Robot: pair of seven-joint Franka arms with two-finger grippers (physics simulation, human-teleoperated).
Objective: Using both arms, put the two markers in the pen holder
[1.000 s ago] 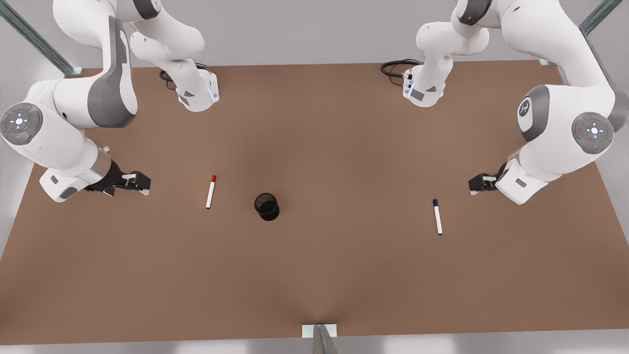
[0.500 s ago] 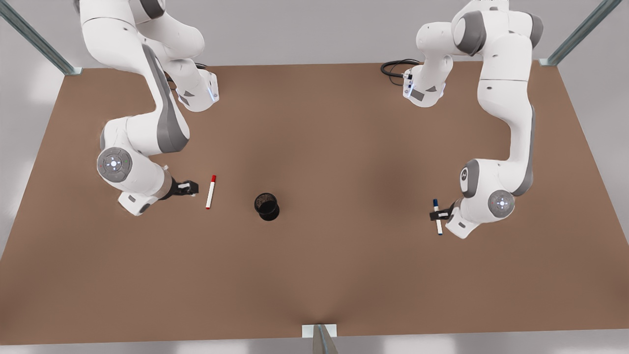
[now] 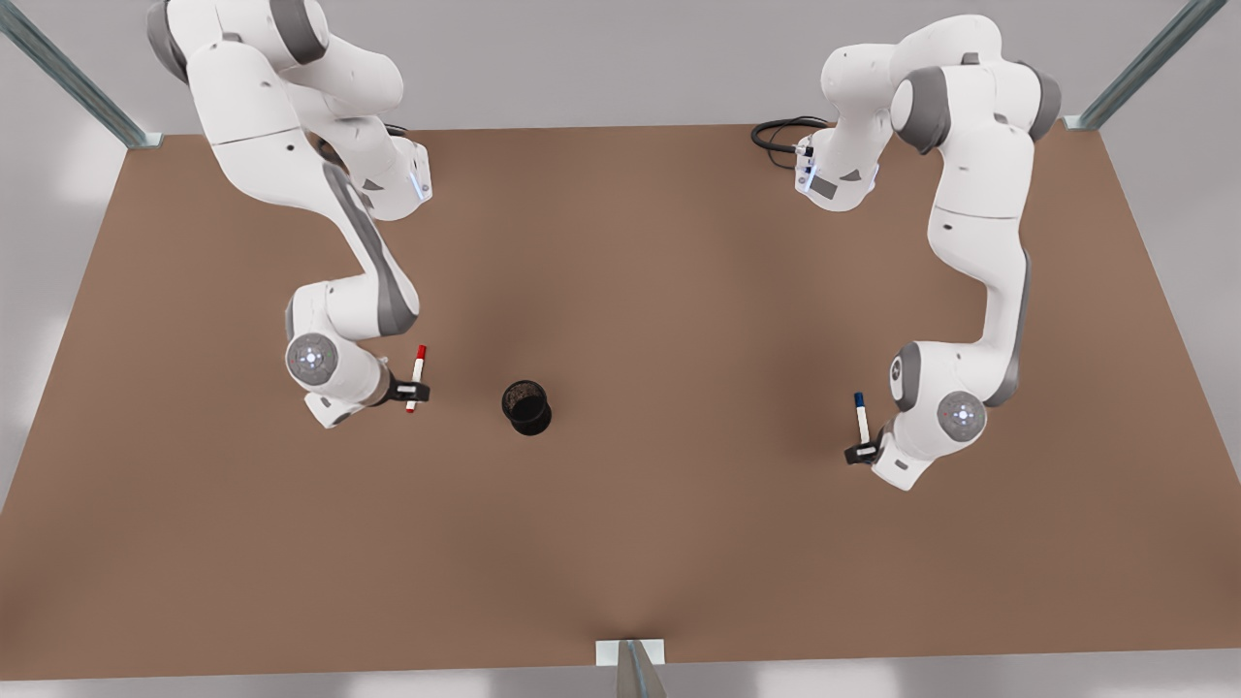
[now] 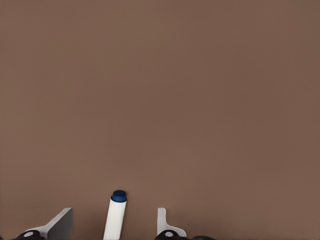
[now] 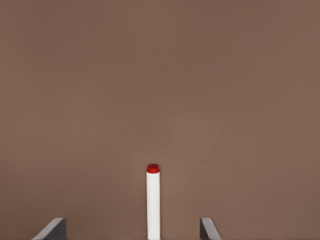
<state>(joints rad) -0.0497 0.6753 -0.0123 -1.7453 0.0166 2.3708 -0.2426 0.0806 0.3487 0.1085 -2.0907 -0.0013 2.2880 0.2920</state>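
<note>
The red-capped marker point(image 3: 418, 368) lies on the brown table, left of the black pen holder point(image 3: 526, 407) in the front view. My right gripper point(image 3: 412, 393) is open and straddles its lower end. In the right wrist view the red marker point(image 5: 153, 200) lies between the spread fingers point(image 5: 54, 229), touching neither. The blue-capped marker point(image 3: 859, 415) lies on the front view's right. My left gripper point(image 3: 861, 452) is open around its lower end. In the left wrist view the blue marker point(image 4: 114, 217) sits between the fingers point(image 4: 61, 223), untouched.
The brown table point(image 3: 679, 291) is bare between the pen holder and the blue marker. Both arm bases point(image 3: 393, 184) point(image 3: 834, 179) stand at the far edge with a black cable point(image 3: 776, 131). A metal bracket point(image 3: 630, 654) sits at the near edge.
Both arms swung inward and came down from the table's sides. Each open gripper now straddles the lower end of its marker. The markers and pen holder have not moved.
</note>
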